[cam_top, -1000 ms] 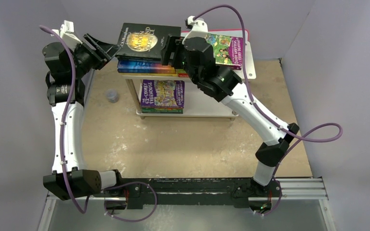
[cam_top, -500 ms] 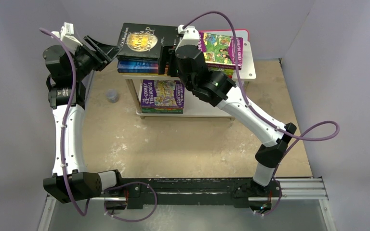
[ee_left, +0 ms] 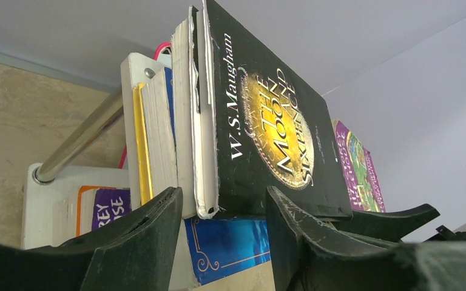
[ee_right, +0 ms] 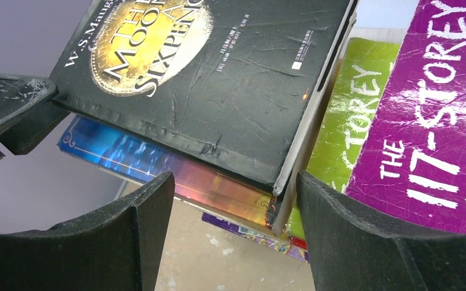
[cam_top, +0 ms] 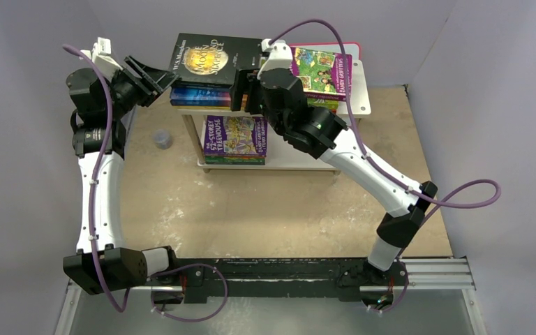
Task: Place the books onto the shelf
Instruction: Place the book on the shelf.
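Note:
The black "Moon and Sixpence" book [cam_top: 213, 59] lies flat on top of a stack of books [cam_top: 202, 96] at the left of the shelf's top board [cam_top: 360, 99]. My left gripper [cam_top: 155, 72] is open at the black book's left edge. In the left wrist view the book's corner [ee_left: 261, 151] sits just beyond my left gripper [ee_left: 223, 194]. My right gripper [cam_top: 241, 85] is open at the book's near right corner. In the right wrist view my right gripper [ee_right: 235, 179] frames that corner [ee_right: 218, 91]. A purple "117-Storey" book [ee_right: 437, 121] and a green one [ee_right: 352, 115] lie to the right.
The shelf's lower board [cam_top: 300, 158] holds a "52-Storey Treehouse" book [cam_top: 236, 135] on a short stack. A pink-edged white board [cam_top: 355, 46] shows behind the purple book [cam_top: 321, 70]. A small grey cap [cam_top: 161, 139] sits on the tabletop left of the shelf.
My right gripper has moved slightly toward the front, staying at the black book's right corner. The left arm shifted slightly. The books have stayed in place.

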You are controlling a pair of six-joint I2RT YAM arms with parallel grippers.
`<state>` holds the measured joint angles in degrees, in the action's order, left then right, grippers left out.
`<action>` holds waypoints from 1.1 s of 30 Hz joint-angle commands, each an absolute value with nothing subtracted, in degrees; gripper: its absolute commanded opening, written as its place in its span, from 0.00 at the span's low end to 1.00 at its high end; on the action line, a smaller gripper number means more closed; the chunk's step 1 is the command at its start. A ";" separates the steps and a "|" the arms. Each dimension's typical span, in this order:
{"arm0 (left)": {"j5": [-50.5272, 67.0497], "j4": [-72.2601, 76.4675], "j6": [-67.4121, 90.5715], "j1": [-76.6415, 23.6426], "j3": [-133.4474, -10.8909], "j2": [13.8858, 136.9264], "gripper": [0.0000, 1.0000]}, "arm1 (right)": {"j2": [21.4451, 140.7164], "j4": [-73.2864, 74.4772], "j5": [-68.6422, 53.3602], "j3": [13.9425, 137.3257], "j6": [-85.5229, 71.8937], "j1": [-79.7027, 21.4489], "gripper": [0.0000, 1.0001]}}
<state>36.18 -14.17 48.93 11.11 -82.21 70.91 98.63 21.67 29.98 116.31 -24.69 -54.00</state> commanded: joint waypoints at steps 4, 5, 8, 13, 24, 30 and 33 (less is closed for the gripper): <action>39.09 -8.63 49.85 10.90 -81.25 68.30 0.49 | 98.84 18.96 27.31 116.74 -21.93 -54.23 0.76; 39.69 -8.34 50.15 10.94 -81.07 68.37 0.48 | 98.69 18.45 26.84 116.45 -21.73 -54.23 0.75; 41.27 -7.61 51.25 10.90 -80.50 68.42 0.46 | 97.69 15.91 25.00 114.87 -20.92 -54.23 0.76; 41.71 -8.26 51.73 10.90 -79.76 66.57 0.45 | 95.46 11.84 22.46 112.08 -20.72 -54.23 0.75; 42.12 -9.57 52.21 10.91 -77.61 63.06 0.44 | 91.85 9.80 18.08 108.61 -22.22 -54.31 0.75; 40.97 -11.94 51.16 10.94 -77.97 62.59 0.44 | 90.16 8.86 16.51 106.26 -22.50 -54.32 0.75; 39.76 -13.93 50.04 10.91 -78.41 62.64 0.44 | 89.63 8.73 15.81 105.51 -22.75 -54.32 0.75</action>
